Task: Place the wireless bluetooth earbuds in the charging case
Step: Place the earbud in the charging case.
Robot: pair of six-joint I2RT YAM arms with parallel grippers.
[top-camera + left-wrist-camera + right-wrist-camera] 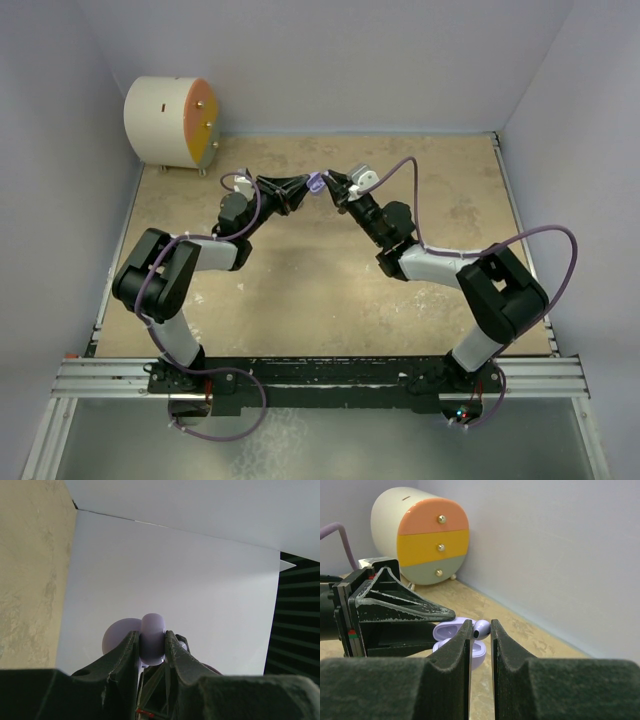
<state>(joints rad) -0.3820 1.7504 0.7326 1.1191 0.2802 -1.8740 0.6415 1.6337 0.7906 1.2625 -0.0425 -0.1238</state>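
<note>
The charging case (317, 184) is lilac, hinged open and held off the table between the two arms. My left gripper (152, 641) is shut on its body (152, 636), with the round lid (119, 634) standing behind the left finger. In the right wrist view the open case (451, 629) shows its hollow inside, clamped in the left gripper (405, 611). My right gripper (481, 630) is shut on a pale lilac earbud (481, 628), held at the case's rim. From above, the right gripper (334, 182) meets the left gripper (304, 187) tip to tip.
A big white drum (170, 122) with an orange face stands in the far left corner; its front (427, 542) has orange, yellow and grey-green bands with brass knobs. Pale walls close in the beige table (440, 200) on three sides.
</note>
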